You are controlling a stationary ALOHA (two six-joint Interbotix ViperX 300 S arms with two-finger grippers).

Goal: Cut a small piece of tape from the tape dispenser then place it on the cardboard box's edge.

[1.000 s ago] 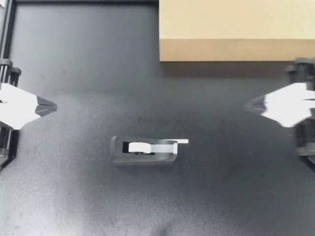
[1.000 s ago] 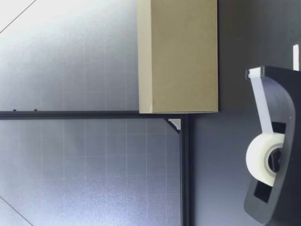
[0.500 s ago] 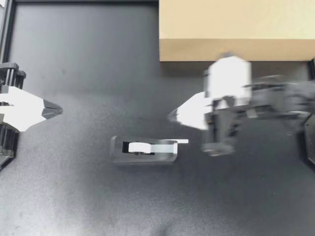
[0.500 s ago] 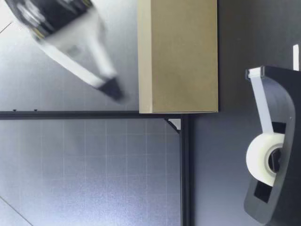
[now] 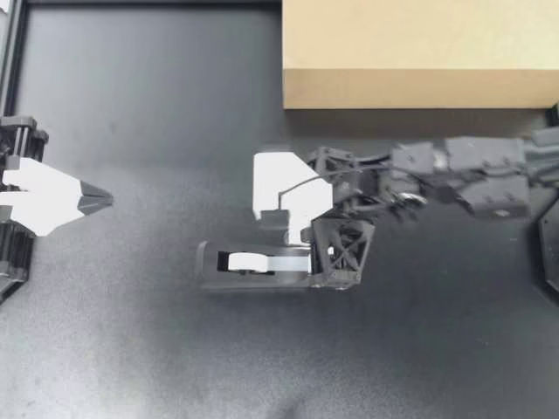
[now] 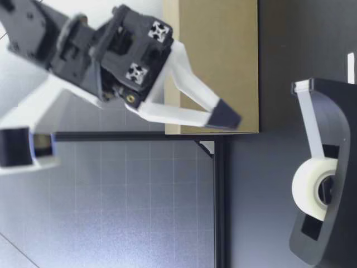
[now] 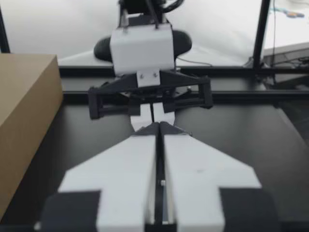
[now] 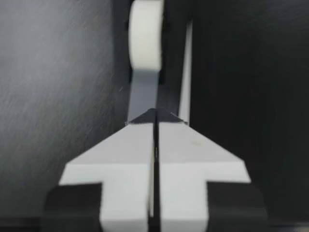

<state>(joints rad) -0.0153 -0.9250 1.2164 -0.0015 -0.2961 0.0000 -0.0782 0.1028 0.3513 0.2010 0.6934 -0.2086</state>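
1. R gripper (image 5: 301, 234): white fingers (image 8: 193, 154) w/ dark tips pressed tight together, nothing btwn them. Arm reaches in past mid-table, fingers angled down.
2. Low view: those tips hang in the air above the cutter end of a dark grey plastic tape dispenser (image 5: 253, 278). Clear gap, no contact.
3. Directly under & ahead of the R fingertips: pale tape strip (image 8: 142, 94), running from the white tape roll (image 8: 146, 34) up to the cutter. R wrist view puts the tips right over the strip; the roll sits farther ahead.
4. Dispenser stands upright on the black table (image 5: 157, 131). Its cutter end lies under the R fingers; its roll end is beyond them, twd the L arm.
5. Big brown cardboard box (image 5: 419, 52): off to one side of the R fingers, at the table's far edge, well apart from the dispenser. Low view: box stands behind the fingers, farther from that cam.
6. L gripper (image 5: 103, 199): white fingers (image 7: 130, 164) also pressed together, empty. Sits near the table's side, well apart from the dispenser, tips pointing twd it.
7. Ahead of the L fingers in L wrist view: R arm's gripper seen head-on over the table. Box is beside the L fingers, off to one side.
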